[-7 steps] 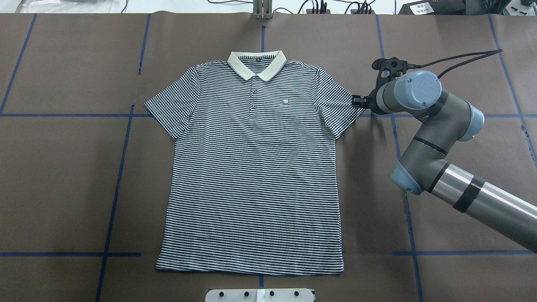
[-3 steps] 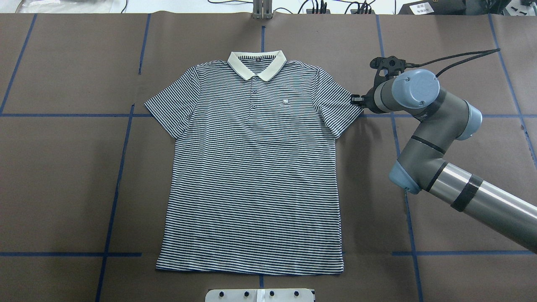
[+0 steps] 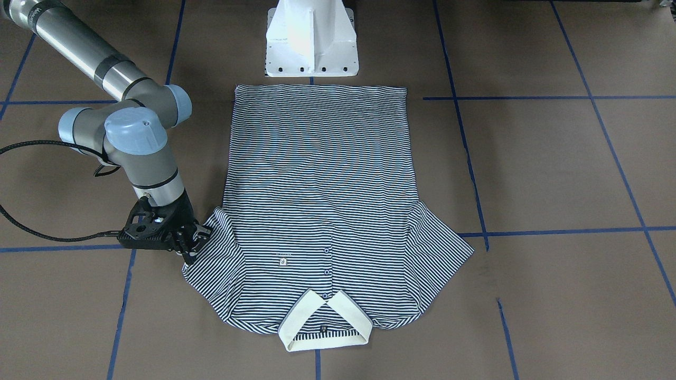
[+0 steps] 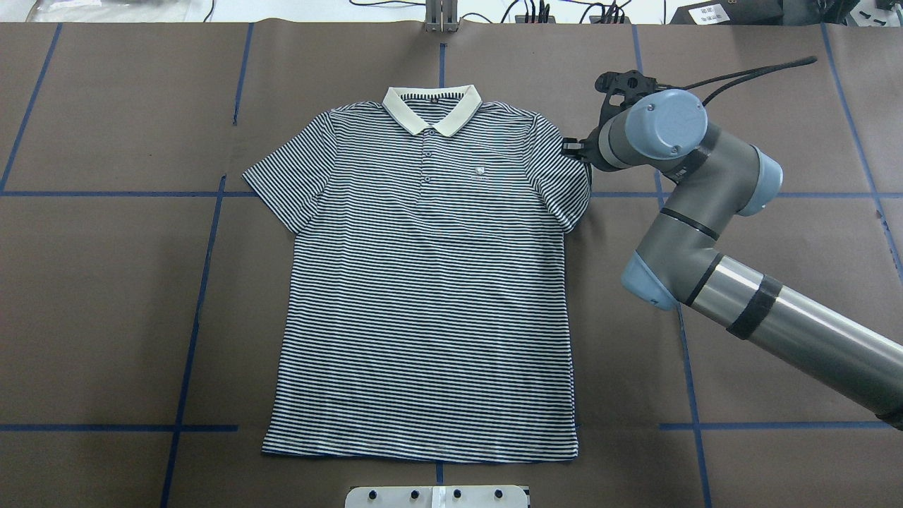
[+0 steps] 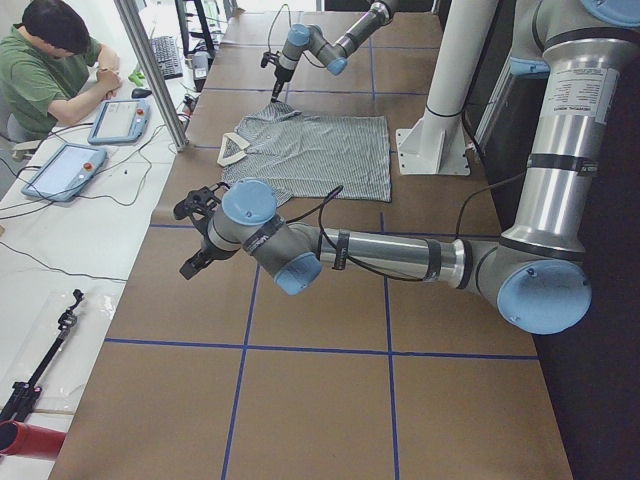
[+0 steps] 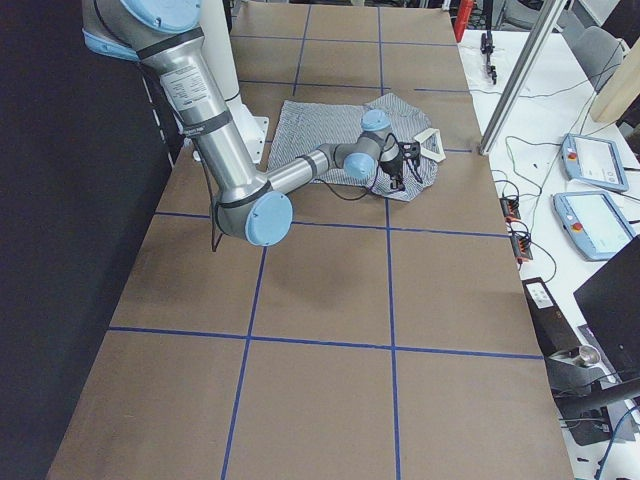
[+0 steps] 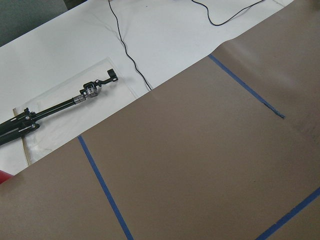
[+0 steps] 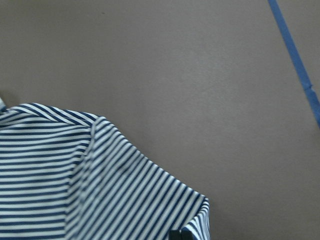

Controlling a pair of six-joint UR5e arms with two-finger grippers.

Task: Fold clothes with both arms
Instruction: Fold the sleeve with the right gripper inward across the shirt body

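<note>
My right jaws pinching polo shirt [image 4: 423,282] sleeve [image 4: 561,180], brown blue-taped bench [image 4: 106,282] beneath, my left jaws' state I cannot tell

Your polo shirt [image 4: 430,282] lies flat and face-up mid-table: thin navy-and-white stripes, cream collar pointing away from the robot, placket buttoned, the sleeve on the robot's right bunched at its hem. Your right arm [image 4: 705,204] bends in low there, and the right gripper [image 3: 193,241] is pinching that sleeve edge. Your left arm [image 5: 380,250] stretches out low, well apart from the shirt, and the left gripper [image 5: 195,258] can't be read for jaw state.
</note>
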